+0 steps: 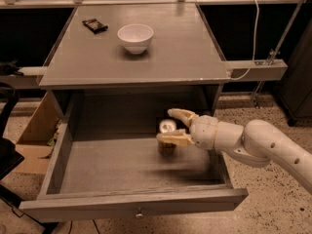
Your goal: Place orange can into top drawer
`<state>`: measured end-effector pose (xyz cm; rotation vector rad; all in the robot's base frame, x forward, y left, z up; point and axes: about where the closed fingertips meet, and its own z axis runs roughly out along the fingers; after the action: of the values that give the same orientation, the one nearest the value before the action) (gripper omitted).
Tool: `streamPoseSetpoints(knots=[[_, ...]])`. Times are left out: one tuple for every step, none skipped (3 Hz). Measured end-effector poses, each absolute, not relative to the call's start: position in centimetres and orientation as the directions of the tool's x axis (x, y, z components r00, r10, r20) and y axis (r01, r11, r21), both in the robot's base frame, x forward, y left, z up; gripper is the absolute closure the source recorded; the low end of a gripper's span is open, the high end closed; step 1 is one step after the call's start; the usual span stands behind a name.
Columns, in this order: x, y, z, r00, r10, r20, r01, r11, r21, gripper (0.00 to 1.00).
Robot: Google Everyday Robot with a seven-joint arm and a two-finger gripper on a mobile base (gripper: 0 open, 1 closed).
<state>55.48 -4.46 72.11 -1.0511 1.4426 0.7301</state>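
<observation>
The top drawer (97, 206) is pulled fully out under the grey table, with its round knob at the front centre. The orange can (167, 136) stands upright on the drawer floor just right of the middle, silver top up. My gripper (165, 126) reaches in from the right. Its pale fingers (179, 114) sit on either side of the can, spread wide, with a gap showing between the upper finger and the can. The lower finger crosses in front of the can's body.
A white bowl (135, 37) and a small dark packet (95, 25) lie on the tabletop (185, 57) above the drawer. A cardboard box (34, 135) stands on the floor to the left. A white cable hangs at the table's right edge.
</observation>
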Motion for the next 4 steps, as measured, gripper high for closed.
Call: streamPoseSetpoints(knots=[[55.5,-4.5,72.1,0.051,-0.196,-0.979,-0.905,0.405,-0.128,0.00],[55.5,-4.5,72.1,0.051,-0.196,-0.979,-0.905,0.405,-0.128,0.00],[55.3,-4.3,73.7,0.064,-0.214,-0.975,-0.910,0.388,-0.145,0.00],[53.6,-5.2,79.8,0.114,-0.321,-0.940,-0.928,0.302,-0.216,0.00]])
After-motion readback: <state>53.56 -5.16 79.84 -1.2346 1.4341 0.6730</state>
